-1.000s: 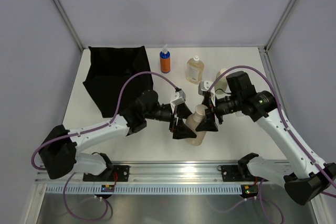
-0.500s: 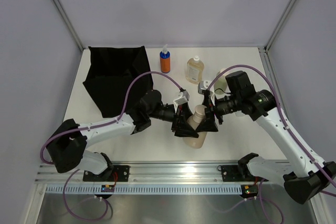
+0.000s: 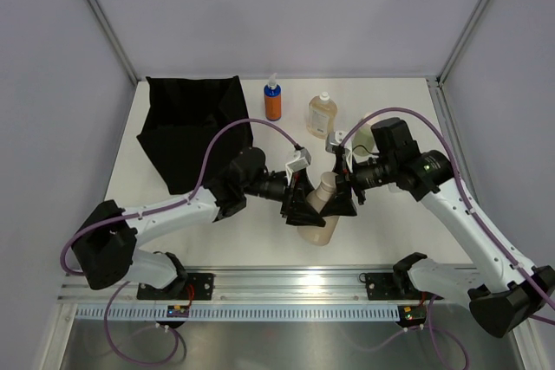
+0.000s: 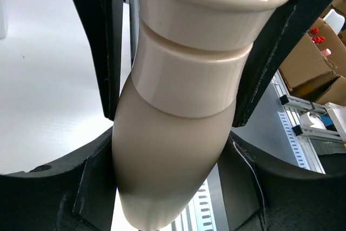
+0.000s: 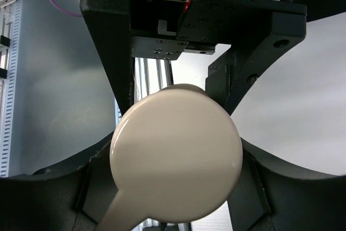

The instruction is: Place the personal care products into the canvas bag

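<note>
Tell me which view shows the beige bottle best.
Left wrist: the beige bottle fills the frame, side-on, with its shape plain. Right wrist shows only one rounded end. Top external shows it small, between the left gripper and right gripper.

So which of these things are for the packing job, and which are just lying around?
For the job: black bag, beige bottle, orange spray bottle, clear amber bottle.
Just lying about: cardboard boxes, metal rail.
</note>
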{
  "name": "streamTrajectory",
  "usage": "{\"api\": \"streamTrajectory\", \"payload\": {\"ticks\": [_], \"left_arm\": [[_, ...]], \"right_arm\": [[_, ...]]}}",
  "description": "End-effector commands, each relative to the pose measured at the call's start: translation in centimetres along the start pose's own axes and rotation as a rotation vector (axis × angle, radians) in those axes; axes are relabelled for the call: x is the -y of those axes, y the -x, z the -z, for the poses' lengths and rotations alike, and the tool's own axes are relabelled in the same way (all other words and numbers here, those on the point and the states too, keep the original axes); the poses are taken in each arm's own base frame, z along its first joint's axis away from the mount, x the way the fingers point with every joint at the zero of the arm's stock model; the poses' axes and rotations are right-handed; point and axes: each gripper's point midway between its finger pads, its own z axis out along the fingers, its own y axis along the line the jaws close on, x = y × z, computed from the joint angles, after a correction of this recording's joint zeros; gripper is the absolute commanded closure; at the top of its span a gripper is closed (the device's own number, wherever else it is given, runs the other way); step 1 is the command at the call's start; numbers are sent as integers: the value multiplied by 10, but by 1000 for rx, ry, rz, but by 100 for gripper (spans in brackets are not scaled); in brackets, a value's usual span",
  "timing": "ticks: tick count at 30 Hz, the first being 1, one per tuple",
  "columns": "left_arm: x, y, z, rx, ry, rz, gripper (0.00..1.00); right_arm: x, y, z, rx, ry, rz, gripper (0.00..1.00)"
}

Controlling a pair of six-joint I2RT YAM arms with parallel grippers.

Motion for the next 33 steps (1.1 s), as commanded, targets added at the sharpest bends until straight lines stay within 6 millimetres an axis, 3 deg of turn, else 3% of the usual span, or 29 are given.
{"api": "streamTrajectory", "payload": {"ticks": [1, 3, 4, 15, 17, 21, 23, 25, 26, 28, 30, 31, 33], "left_arm": [[39, 20, 4, 25, -98, -73, 100], [38, 17, 5, 18, -88, -61, 100], [38, 16, 6, 16, -87, -59, 100], [43, 9, 18, 7, -39, -56, 100], [45, 7, 23, -7, -9, -51, 100], [38, 8, 40, -64, 141, -68, 100], [34, 17, 51, -73, 231, -98, 100], [43, 32, 70, -92, 319, -116, 100], [35, 40, 81, -89, 411, -152, 100], [43, 63, 105, -65, 516, -186, 100], [36, 77, 130, -55, 652, -200, 100], [41, 101, 146, 2, 710, -229, 100], [33, 121, 174, 33, 861, -257, 100]], "right_arm": [[35, 37, 7, 107, -163, 159, 44], [36, 39, 8, 115, -173, 156, 26], [36, 40, 8, 117, -175, 156, 24], [48, 45, 14, 132, -243, 146, 5], [48, 49, 20, 150, -261, 145, 1], [41, 69, 41, 199, -275, 164, 1], [42, 69, 51, 205, -288, 150, 0], [41, 68, 57, 213, -306, 162, 1], [43, 67, 61, 219, -322, 161, 1], [46, 58, 62, 226, -334, 140, 1], [50, 49, 68, 246, -346, 110, 1], [52, 48, 72, 258, -350, 104, 1], [56, 41, 78, 281, -345, 64, 0]]}}
